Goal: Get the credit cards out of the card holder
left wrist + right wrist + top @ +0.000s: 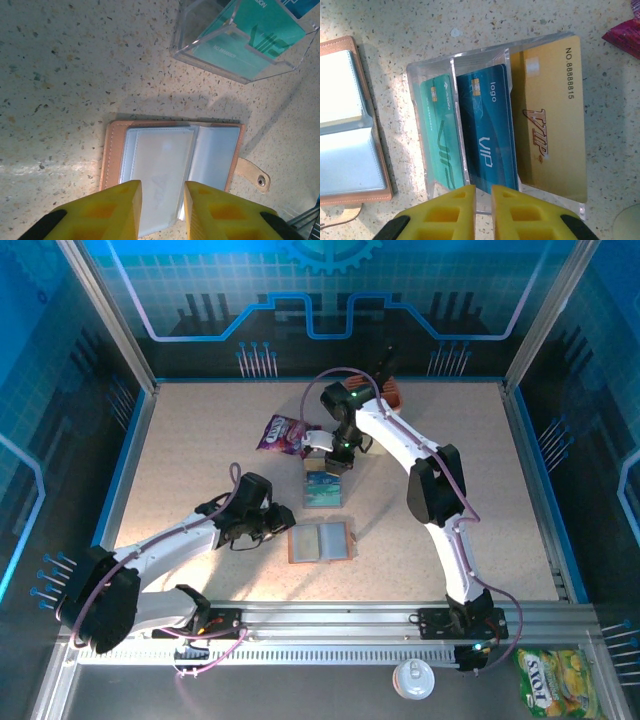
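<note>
Yellow fingers of the right gripper (484,192), narrowly parted and empty, hover over teal, blue and gold credit cards (487,135) slotted in a clear acrylic tray (432,67); beside it the open tan leather card holder (215,150) lies flat, a card showing faintly in one sleeve, under the left gripper (162,187), fingers narrowly apart, empty, probably to steady it.

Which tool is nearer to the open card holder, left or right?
Left. The left tool sits at the card holder's left edge, just short of its inner sleeves. The right tool is farther back, over the clear tray holding the credit cards.
</note>
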Controlling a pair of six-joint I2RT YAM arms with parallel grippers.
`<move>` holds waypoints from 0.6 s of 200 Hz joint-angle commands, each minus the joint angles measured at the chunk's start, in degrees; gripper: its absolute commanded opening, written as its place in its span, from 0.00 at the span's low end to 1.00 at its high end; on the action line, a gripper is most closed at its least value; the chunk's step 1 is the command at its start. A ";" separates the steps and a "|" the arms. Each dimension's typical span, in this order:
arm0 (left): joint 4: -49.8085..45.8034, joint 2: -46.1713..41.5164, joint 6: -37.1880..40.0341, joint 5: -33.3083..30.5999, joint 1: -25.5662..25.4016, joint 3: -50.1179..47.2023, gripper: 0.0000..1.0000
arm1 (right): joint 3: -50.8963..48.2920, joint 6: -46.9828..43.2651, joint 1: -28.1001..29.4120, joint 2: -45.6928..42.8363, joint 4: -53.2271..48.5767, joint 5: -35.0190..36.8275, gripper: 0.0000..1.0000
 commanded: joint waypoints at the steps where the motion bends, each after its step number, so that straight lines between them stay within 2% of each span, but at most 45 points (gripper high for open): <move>1: 0.81 1.43 -0.47 0.54 0.49 0.24 0.29 | 0.58 2.29 -0.07 -2.16 0.76 -0.09 0.17; 49: 1.44 2.66 0.21 2.22 0.56 0.22 0.29 | -10.00 11.88 1.86 -9.61 11.64 -0.56 0.20; 64: 1.67 3.32 0.39 3.34 0.57 0.06 0.27 | -13.78 18.01 2.63 -11.99 16.13 -0.78 0.24; 120: 5.47 4.00 -1.16 5.40 0.56 -2.82 0.23 | -29.95 42.03 7.32 -21.62 30.65 1.26 0.26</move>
